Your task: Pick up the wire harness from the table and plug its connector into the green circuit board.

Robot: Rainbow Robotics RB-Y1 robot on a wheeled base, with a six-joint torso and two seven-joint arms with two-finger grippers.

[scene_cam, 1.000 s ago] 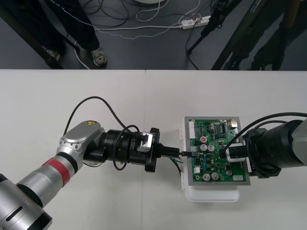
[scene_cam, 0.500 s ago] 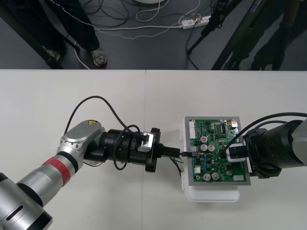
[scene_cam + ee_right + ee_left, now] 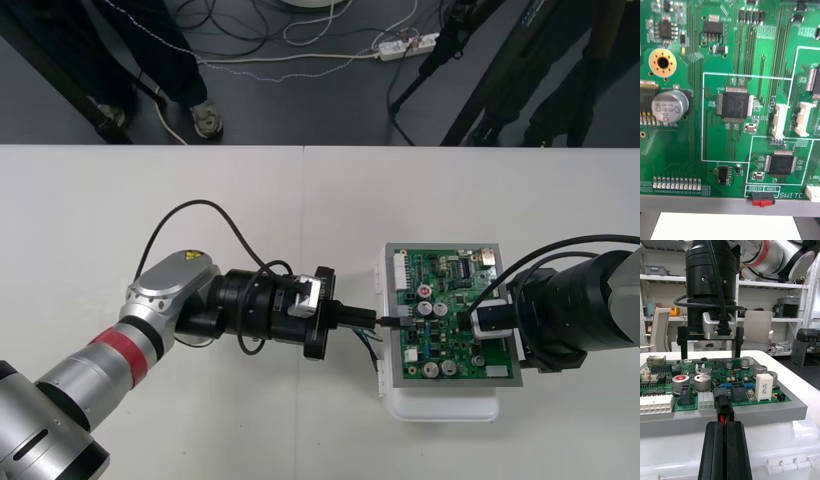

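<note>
Left wrist view: the left gripper [image 3: 725,424] is kept squeezed tight on the wire harness [image 3: 723,417] — its black plug [image 3: 724,408] is held just past the fingertips, touching the near edge of the green circuit board [image 3: 450,320]. Across the board, the right gripper [image 3: 711,352] is held with fingers spread. Nothing is seen to have moved since half a second ago.

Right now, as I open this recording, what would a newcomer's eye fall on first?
The left tool draws the eye first: it is shut on the harness's wires just behind the black plug and holds it right at the edge of the green circuit board that faces it. Whether the plug is seated cannot be told. Opposite, the right tool stands open over the board's far side, pointing down at it.
</note>
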